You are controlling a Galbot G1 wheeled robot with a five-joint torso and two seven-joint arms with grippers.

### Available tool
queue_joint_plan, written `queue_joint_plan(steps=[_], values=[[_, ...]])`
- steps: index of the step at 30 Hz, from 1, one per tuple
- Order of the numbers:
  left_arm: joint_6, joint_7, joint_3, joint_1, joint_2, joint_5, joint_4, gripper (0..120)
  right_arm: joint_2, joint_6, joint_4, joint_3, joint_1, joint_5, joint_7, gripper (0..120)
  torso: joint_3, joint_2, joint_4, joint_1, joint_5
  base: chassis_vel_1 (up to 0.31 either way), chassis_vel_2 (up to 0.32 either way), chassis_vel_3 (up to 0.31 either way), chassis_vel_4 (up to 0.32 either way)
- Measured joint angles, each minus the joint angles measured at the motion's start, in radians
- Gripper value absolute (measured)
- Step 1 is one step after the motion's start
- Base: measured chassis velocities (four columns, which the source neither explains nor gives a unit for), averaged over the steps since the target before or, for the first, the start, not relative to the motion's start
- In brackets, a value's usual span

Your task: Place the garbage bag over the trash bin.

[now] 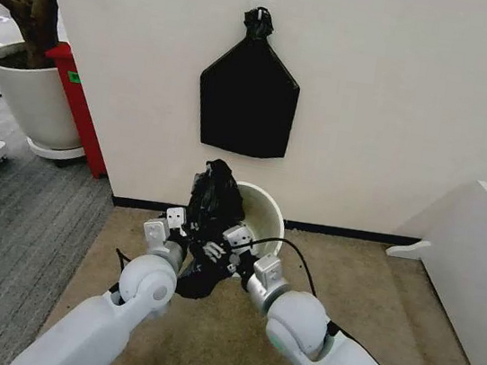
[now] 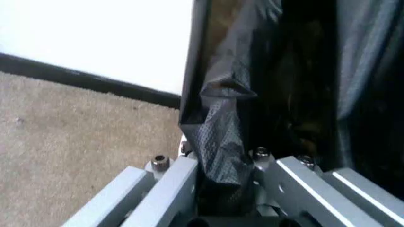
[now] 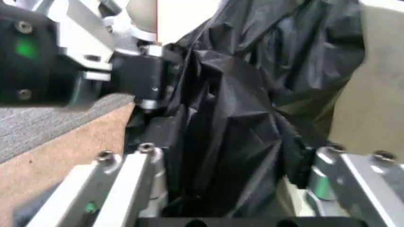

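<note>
— What's over by the wall from where you stand?

— Biggest thing is the white wall itself, with a flat black bag bundle hanging on it, knotted at the top. Off to the left there's a white planter pot with a tree, next to something red. Tan carpet underfoot.

— And the trash bin?

— The trash bin sits on the carpet against the baseboard, straight under the bundle, standing upright, and from above you see its pale inside.

— Where's the garbage bag?

— The garbage bag is bunched up over the bin's left rim and trails down in front, between the two arms.

— Who's holding it?

— Both. The left gripper has its fingers closed in on a fold of the black plastic. The right gripper stands wider, a thick wad of bag between its fingers, with the bin's cream wall just beside it.
</note>
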Motion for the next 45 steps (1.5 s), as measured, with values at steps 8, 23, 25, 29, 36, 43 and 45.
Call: queue_joint_plan(steps=[8, 23, 25, 29, 36, 43, 45], values=[[-0.008, 0.009, -0.007, 0.001, 0.002, 0.002, 0.017, 1, -0.009, -0.041, 0.058, 0.006, 0.038, 0.042, 0.021, 50, 0.000, 0.000, 0.0003, 0.000, 0.0000, 0.000, 0.000, 0.000, 0.000], [-0.014, 0.009, -0.009, -0.003, 0.000, 0.005, 0.018, 1, -0.016, -0.034, 0.053, 0.011, 0.001, 0.023, 0.009, 0, 0.000, 0.000, 0.0001, 0.000, 0.0000, 0.000, 0.000, 0.000, 0.000], [-0.014, 0.010, -0.010, -0.003, 0.000, 0.005, 0.018, 1, -0.013, -0.034, 0.051, 0.004, 0.000, 0.020, 0.006, 10, 0.000, 0.000, 0.0002, 0.000, 0.0000, 0.000, 0.000, 0.000, 0.000], [-0.014, 0.010, -0.009, -0.003, -0.001, 0.006, 0.018, 1, -0.003, -0.035, 0.040, -0.005, 0.002, 0.013, 0.003, 22, 0.000, 0.000, 0.0003, 0.000, 0.0001, 0.000, 0.000, 0.000, 0.000], [-0.015, 0.011, -0.004, 0.001, 0.000, 0.006, 0.015, 1, 0.003, -0.035, 0.024, -0.011, 0.014, 0.009, 0.001, 47, 0.000, 0.000, 0.0002, 0.000, 0.0000, 0.000, 0.000, 0.000, 0.000], [-0.018, 0.013, -0.003, 0.005, 0.002, 0.008, 0.010, 1, -0.012, -0.018, 0.025, -0.006, 0.010, 0.007, -0.004, 68, 0.000, 0.000, 0.0002, 0.000, 0.0001, 0.000, 0.000, 0.000, 0.000], [-0.018, 0.013, -0.003, 0.005, 0.002, 0.008, 0.009, 1, -0.013, -0.016, 0.025, -0.005, 0.009, 0.006, -0.005, 67, 0.000, 0.000, 0.0002, 0.000, 0.0001, 0.000, 0.000, 0.000, 0.000]])
